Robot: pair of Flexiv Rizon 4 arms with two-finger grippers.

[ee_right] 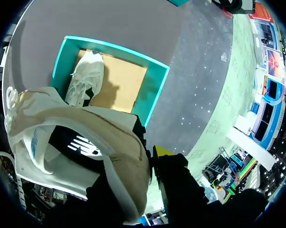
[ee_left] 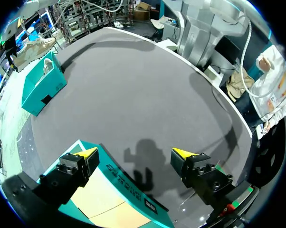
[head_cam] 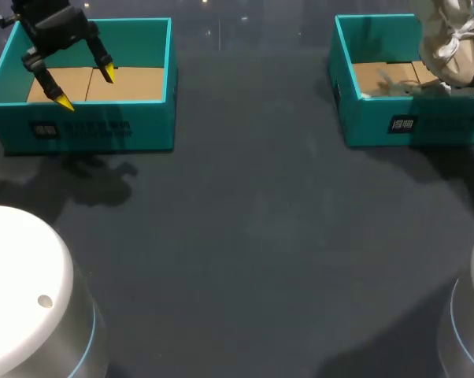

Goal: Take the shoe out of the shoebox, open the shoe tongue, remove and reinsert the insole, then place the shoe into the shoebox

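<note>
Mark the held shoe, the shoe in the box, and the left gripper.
held shoe (ee_right: pixel 105 126), right wrist view, tan upper.
shoe in the box (ee_right: pixel 84 78), right wrist view, white upper.
left gripper (head_cam: pixel 86 88), head view, midway between yellow tips.

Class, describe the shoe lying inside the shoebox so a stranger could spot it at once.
On the dark table, take the teal shoebox on the robot's right. A pale laced shoe lies on its cardboard floor along one wall; the second shoe hangs above the box, gripped.

The black end effector (head_cam: pixel 86 88) has yellow tips.
</note>
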